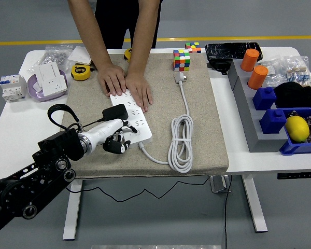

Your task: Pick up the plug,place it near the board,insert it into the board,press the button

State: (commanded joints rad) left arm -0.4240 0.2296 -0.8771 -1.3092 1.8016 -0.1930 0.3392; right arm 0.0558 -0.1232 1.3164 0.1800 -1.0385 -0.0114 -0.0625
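Black plug [115,112] sits on white board [132,117], looks pushed in. Person's hands [125,83] press board's far end so it stays put. Left hand [115,139] at board's near end, fingers [120,147] curled, holding nothing, likely going for button.

Left hand [115,139] sits curled on the near end of the white board [132,116], black plug [115,112] just beyond its fingers [125,129]. Farther past them, a person's hands [125,83] press the board flat.
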